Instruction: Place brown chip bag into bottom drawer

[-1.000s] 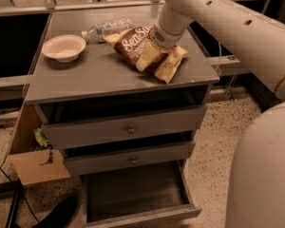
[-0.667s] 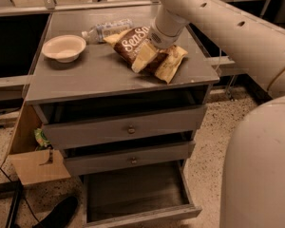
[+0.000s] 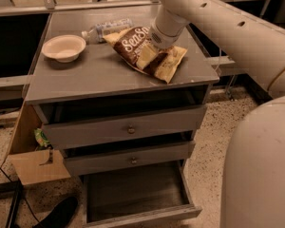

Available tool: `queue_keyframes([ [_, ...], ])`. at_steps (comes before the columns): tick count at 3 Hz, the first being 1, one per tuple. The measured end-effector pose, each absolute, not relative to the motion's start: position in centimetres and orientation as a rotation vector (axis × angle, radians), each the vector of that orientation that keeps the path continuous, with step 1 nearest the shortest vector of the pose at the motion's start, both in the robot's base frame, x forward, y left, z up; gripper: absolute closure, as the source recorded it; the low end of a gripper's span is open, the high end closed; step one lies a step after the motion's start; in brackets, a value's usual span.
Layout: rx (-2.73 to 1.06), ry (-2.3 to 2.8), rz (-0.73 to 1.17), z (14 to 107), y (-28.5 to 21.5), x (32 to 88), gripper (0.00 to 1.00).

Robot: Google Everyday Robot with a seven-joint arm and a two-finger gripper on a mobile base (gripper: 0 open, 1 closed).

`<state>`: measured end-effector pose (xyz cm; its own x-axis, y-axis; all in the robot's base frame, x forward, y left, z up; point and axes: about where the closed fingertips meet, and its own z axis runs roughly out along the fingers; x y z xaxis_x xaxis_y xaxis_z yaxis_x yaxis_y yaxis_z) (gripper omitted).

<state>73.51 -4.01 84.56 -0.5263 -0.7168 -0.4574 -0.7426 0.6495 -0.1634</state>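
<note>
Speckled flooring (image 3: 213,141) runs round a grey cabinet (image 3: 109,75), and from where I stand the single camera view looks down on its flat top. The brown chip bag (image 3: 128,45) lies on the right half of that top, tilted, with its tan-yellow end reaching close to the front right edge. The gripper (image 3: 149,55) is down on the middle of the bag, at the end of the pale arm (image 3: 228,27) that comes in from the upper right. I cannot tell whether the claw is spread or pinching the bag. A pale bowl (image 3: 64,47) sits near the left edge, well apart from the bag. A clear plastic bottle (image 3: 107,30) lies on its side behind, and its end seems to touch the bag's upper corner.

Bare grey top stretches between the bowl and the bag and along the front edge. Below it, the top drawer (image 3: 130,129) and the middle drawer (image 3: 130,159) each show a small knob and stand slightly out. The bottom drawer (image 3: 142,217) is pulled far out, its dark wood-grain floor open to view. The robot's rounded body (image 3: 261,170) fills the lower right, close beside that drawer's right side. To the left a cardboard box (image 3: 38,165) leans against the cabinet, with a green packet (image 3: 40,137) at its top. A dark shape (image 3: 61,213) lies on the floor just beside the drawer's left corner.
</note>
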Motion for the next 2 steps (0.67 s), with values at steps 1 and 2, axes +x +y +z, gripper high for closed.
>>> queue_keyframes([
  [1,-1.14,2.389,0.066,83.92,-3.97,73.36,0.67],
  [2,-1.144,2.403,0.06,84.02,-4.08,73.19,0.97],
])
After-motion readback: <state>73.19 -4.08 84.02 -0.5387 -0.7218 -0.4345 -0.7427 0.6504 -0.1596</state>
